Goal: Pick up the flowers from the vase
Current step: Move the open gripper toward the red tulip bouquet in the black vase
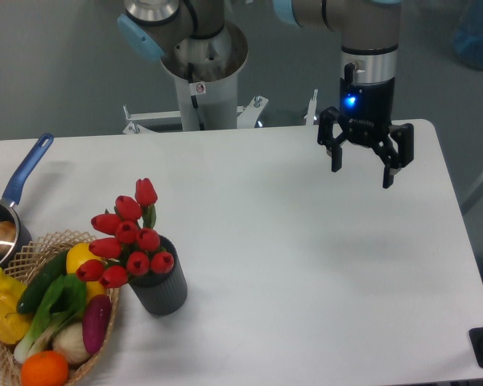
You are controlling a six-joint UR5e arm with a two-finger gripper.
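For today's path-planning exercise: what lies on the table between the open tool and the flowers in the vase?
Nothing: in the fixed camera view, only bare white table separates the tool from the flowers in the vase.

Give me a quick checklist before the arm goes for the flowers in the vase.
1. Claw open: ok, fingers spread and empty.
2. Flowers in the vase: ok, the bunch leans left toward the basket.
3. Vase upright: ok.
4. Claw lined up over the flowers: not ok, it hangs far to the right, near the table's back edge.
5. Open table between claw and flowers: ok.
6. Stems visible for a grip: cannot tell, the blooms hide them.
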